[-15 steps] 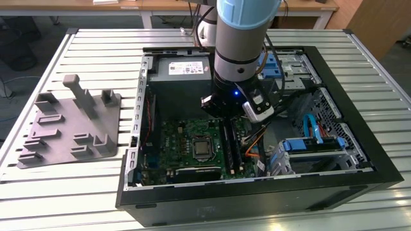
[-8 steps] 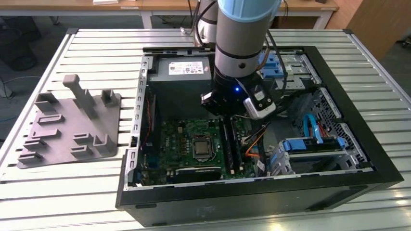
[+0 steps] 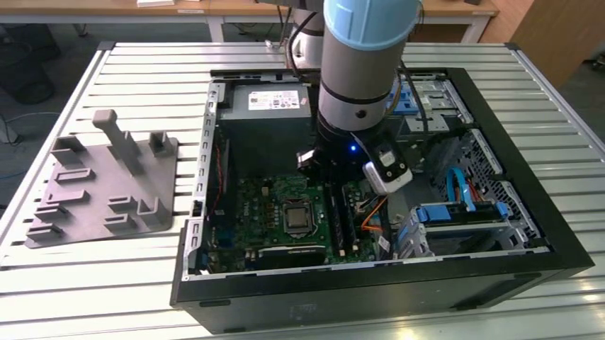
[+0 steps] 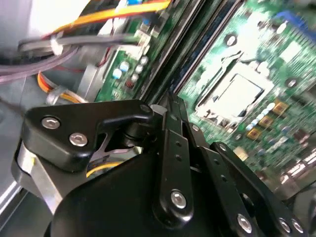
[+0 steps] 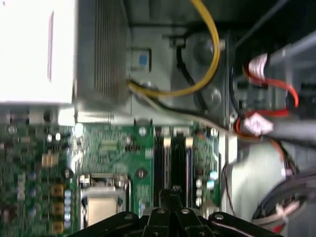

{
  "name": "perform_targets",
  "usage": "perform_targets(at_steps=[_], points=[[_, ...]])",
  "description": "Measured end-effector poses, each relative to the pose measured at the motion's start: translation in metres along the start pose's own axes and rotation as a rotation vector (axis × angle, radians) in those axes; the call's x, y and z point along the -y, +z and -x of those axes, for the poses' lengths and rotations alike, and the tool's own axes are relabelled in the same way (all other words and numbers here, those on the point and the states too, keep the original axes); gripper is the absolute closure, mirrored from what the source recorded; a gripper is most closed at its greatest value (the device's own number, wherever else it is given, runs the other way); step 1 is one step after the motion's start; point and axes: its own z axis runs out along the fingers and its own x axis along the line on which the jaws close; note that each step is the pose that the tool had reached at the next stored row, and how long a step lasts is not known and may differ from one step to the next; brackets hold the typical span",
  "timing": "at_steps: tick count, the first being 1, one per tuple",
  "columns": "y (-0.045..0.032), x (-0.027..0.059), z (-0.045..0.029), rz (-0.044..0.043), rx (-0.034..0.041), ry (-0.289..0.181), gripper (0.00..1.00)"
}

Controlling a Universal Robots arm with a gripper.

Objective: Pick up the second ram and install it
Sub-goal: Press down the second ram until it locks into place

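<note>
Inside an open black desktop computer case [image 3: 378, 278] lying on a pale slatted metal table [image 3: 577, 304], the grey-and-blue robot arm [image 3: 355, 85] reaches down over the green motherboard [image 3: 274, 205]. In both wrist views the black gripper [image 5: 173, 193] [image 4: 170, 101] hangs directly above the pair of long black memory slots [image 5: 175, 163], beside the silver square processor socket [image 5: 101, 197]. Its jaws look clenched to a narrow point. Whether the second ram, a thin dark blue-green circuit stick, already lies in a slot cannot be told; no such stick is visible on the grey moulded tray with upright posts [image 3: 104, 177], which stands well apart on the exterior view's left. The main risk, judging from this pose, is misalignment: a stick pressed down off-line or tilted against its slot could jam, bend or stress the motherboard. A slot clip left closed would block seating. The orange cable [image 3: 378, 209] just beside the slots and the yellow cable [image 5: 207, 59] looping near the grey metal power supply [image 3: 269, 106] could also snag the wrist. The power supply carries a pale label, and the boards bear fine print, none of it legible here.
</note>
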Motion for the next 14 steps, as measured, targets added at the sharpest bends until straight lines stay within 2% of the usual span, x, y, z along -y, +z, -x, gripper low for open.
perform_targets(at_steps=[9,14], points=[[0.0007,0.0388,-0.0001,-0.0005,0.0000,0.000,0.90],[0.0074,0.0524,-0.0003,-0.0014,-0.0009,0.000,0.90]])
